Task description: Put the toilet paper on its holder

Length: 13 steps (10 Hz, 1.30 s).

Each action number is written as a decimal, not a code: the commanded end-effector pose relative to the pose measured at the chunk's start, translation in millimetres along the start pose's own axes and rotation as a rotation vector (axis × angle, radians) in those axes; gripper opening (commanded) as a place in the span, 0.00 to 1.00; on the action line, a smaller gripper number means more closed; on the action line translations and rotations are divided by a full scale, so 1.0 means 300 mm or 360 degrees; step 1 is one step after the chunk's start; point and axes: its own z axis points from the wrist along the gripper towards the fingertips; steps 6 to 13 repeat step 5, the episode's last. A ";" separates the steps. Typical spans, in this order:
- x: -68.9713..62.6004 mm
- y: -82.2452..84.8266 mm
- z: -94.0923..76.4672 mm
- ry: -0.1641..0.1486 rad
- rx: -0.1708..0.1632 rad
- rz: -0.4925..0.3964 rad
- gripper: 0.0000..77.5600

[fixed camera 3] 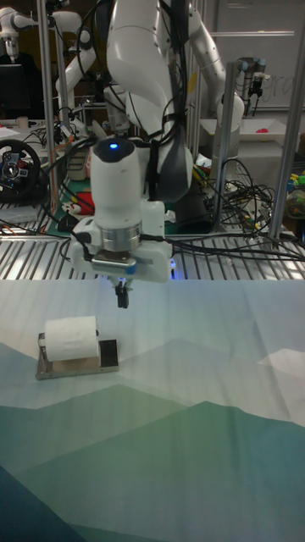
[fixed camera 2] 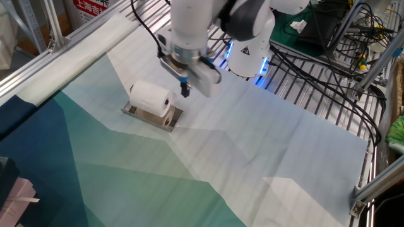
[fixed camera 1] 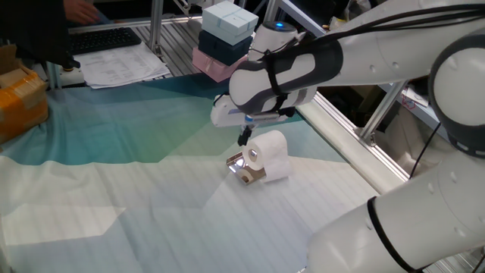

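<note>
Gripper (fixed camera 2: 184, 89) empty, fingers together, hanging above counter (fixed camera 2: 265, 157) beside toilet paper (fixed camera 2: 150, 97), not touching. Roll lies on its side atop holder (fixed camera 2: 153, 116), over chrome plate. Judged: placement looks done; left, at most, arm pulling clear.

Holder (fixed camera 2: 153, 115) wire bar hidden under toilet paper (fixed camera 2: 150, 97).
</note>
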 end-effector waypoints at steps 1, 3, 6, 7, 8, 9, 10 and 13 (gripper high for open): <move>0.047 0.109 -0.001 0.0017 0.0016 -0.0286 0.02; 0.057 0.114 -0.008 0.0015 0.0013 -0.0263 0.02; 0.058 0.115 -0.009 0.0016 0.0013 -0.0254 0.02; 0.058 0.115 -0.009 0.0016 0.0013 -0.0254 0.02; 0.058 0.115 -0.009 0.0016 0.0013 -0.0254 0.02; 0.058 0.115 -0.009 0.0016 0.0013 -0.0254 0.02; 0.058 0.115 -0.009 0.0016 0.0013 -0.0254 0.02; 0.058 0.115 -0.009 0.0016 0.0013 -0.0254 0.02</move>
